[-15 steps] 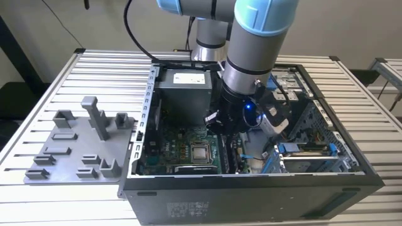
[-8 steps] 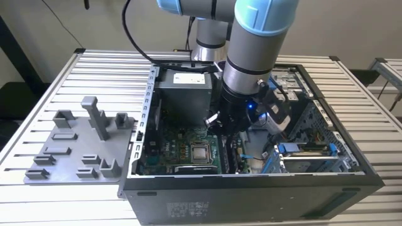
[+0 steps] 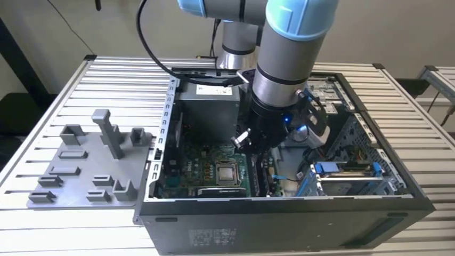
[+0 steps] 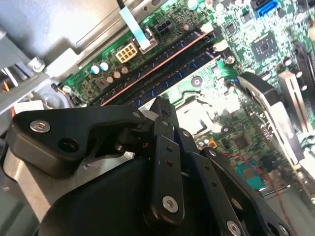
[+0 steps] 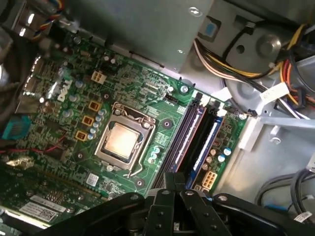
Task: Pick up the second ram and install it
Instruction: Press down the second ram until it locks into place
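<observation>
One second ram [image 5: 183, 140] slotted, just beyond jaws.

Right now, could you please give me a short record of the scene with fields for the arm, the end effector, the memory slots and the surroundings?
arm: reaching down into the open computer case
end effector: just above the memory slots, fingers together, nothing visible between them
memory slots: beside the CPU socket on the motherboard
second ram: cannot tell whether it is seated
surroundings: grey parts holder on the slatted table, to the exterior view's left of the case
</observation>
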`<state>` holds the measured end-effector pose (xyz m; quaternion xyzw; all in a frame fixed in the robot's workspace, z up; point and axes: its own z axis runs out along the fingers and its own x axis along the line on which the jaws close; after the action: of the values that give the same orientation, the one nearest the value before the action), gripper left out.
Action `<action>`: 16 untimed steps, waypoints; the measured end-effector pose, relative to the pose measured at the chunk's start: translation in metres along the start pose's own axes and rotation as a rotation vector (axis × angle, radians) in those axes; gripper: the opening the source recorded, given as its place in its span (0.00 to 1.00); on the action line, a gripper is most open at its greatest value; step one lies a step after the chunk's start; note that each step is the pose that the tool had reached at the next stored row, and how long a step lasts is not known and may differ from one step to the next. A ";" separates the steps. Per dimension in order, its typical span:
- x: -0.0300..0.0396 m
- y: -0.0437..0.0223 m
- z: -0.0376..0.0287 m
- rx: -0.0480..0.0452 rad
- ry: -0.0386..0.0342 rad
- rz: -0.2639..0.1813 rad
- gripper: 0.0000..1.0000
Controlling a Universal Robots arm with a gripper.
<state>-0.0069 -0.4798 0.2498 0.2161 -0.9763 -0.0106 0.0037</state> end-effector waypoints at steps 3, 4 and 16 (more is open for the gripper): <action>0.0000 0.0000 0.0000 0.0001 0.0012 -0.055 0.11; 0.0000 0.0000 0.0000 0.0002 0.0016 -0.073 0.11; 0.0000 0.0000 0.0000 0.0008 0.0065 -0.291 0.11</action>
<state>-0.0069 -0.4799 0.2498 0.3553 -0.9347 -0.0099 0.0052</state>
